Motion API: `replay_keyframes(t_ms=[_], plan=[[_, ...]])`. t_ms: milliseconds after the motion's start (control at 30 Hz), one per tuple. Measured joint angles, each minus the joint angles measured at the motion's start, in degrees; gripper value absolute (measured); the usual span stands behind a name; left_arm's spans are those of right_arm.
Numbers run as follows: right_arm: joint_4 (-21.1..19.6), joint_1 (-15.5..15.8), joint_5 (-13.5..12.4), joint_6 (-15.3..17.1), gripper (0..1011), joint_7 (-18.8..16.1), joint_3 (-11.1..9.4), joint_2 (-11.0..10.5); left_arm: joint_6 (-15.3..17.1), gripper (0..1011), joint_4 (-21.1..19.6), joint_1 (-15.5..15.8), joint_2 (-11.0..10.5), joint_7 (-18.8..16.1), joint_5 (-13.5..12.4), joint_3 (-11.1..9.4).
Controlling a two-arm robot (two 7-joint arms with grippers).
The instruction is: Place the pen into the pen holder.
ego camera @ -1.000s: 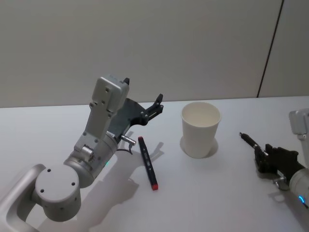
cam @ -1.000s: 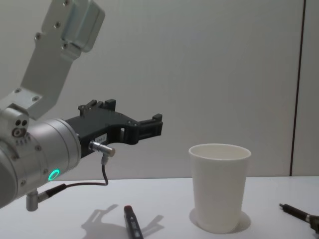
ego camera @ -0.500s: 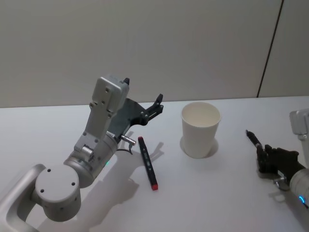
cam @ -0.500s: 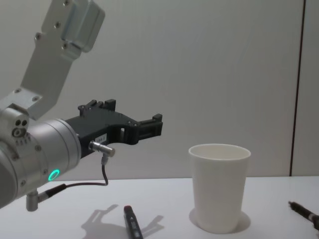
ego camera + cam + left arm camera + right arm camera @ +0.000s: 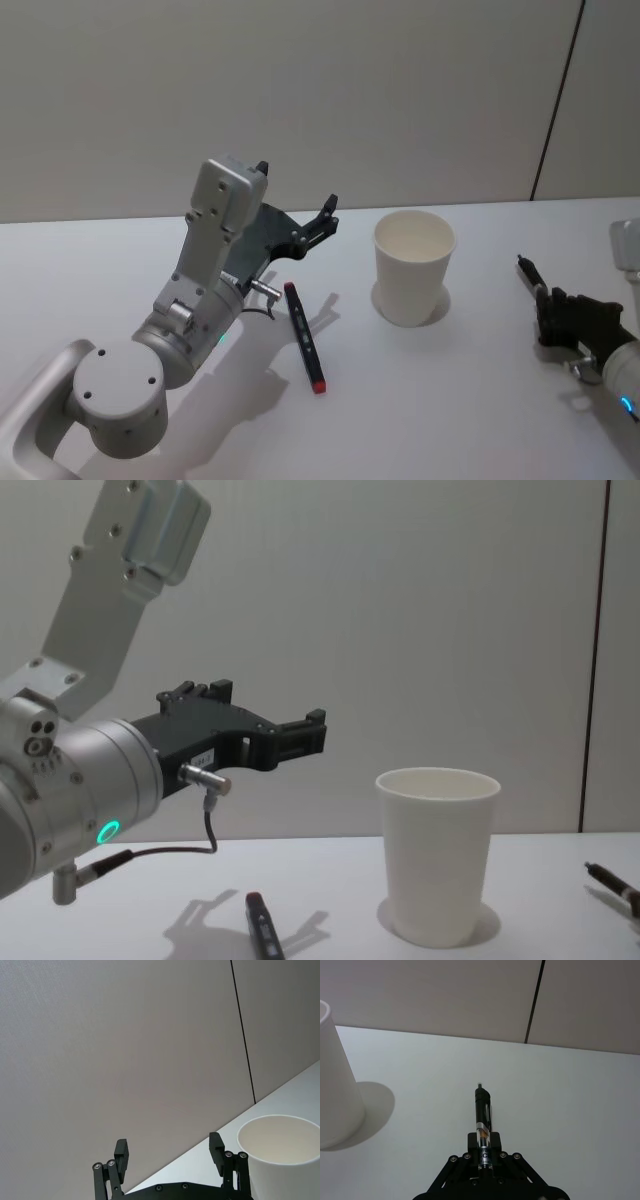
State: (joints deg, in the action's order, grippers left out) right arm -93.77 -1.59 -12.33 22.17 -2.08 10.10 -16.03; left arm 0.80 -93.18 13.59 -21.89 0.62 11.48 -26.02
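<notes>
A thin black pen [image 5: 532,278] sticks out of my right gripper [image 5: 546,300], which is shut on it at the table's right side, to the right of the pen holder. In the right wrist view the pen [image 5: 482,1107] points forward from the gripper [image 5: 483,1146]; its tip [image 5: 610,880] shows at the chest view's right edge. The pen holder [image 5: 413,265] is a white paper cup standing upright mid-table, also seen as the cup [image 5: 437,855] [image 5: 334,1080] [image 5: 282,1152]. My left gripper [image 5: 296,192] hangs open in the air left of the cup [image 5: 270,718] [image 5: 169,1150], holding nothing.
A black pen-like stick with a red end [image 5: 304,337] lies on the white table [image 5: 450,400] below the left gripper, its end also in the chest view [image 5: 262,925]. The wall stands close behind the table.
My right gripper has drifted to the right, away from the cup, with the pen in it, and the pen's tip has risen a little. The left arm has not moved.
</notes>
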Motion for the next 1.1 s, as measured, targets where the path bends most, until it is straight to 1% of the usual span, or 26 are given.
replay_keyframes(t_ms=[233, 333, 367, 400, 733, 767, 867, 900, 1100], plan=[[0.3, -0.3, -0.3, -1.9, 134, 0.2, -0.2, 0.2, 0.0, 1001, 0.0, 0.0, 0.0, 0.0, 0.0, 0.0], [0.5, -0.4, -0.5, -3.3, 134, 0.3, -0.3, 0.4, 0.0, 1001, 0.0, 0.0, 0.0, 0.0, 0.0, 0.0], [0.6, -0.5, -0.7, -4.3, 134, 0.3, -0.4, 0.5, 0.0, 1001, 0.0, 0.0, 0.0, 0.0, 0.0, 0.0], [0.6, -0.5, -0.7, -4.3, 133, 0.3, -0.4, 0.5, 0.0, 1001, 0.0, 0.0, 0.0, 0.0, 0.0, 0.0], [1.4, -1.5, -1.8, -11.4, 133, -0.1, -0.8, 1.2, 0.0, 1001, 0.0, 0.0, 0.0, 0.0, 0.0, 0.0], [1.5, -1.8, -2.0, -12.7, 133, -0.3, -0.9, 1.3, 0.0, 1001, 0.0, 0.0, 0.0, 0.0, 0.0, 0.0], [1.8, -2.3, -2.3, -14.2, 133, -0.7, -0.9, 1.5, 0.0, 1001, 0.0, 0.0, 0.0, 0.0, 0.0, 0.0], [2.0, -2.7, -2.5, -15.5, 134, -1.1, -0.9, 1.7, 0.0, 1001, 0.0, 0.0, 0.0, 0.0, 0.0, 0.0], [2.9, -4.4, -3.0, -18.9, 134, -2.8, -0.7, 2.6, 0.0, 1001, 0.0, 0.0, 0.0, 0.0, 0.0, 0.0]])
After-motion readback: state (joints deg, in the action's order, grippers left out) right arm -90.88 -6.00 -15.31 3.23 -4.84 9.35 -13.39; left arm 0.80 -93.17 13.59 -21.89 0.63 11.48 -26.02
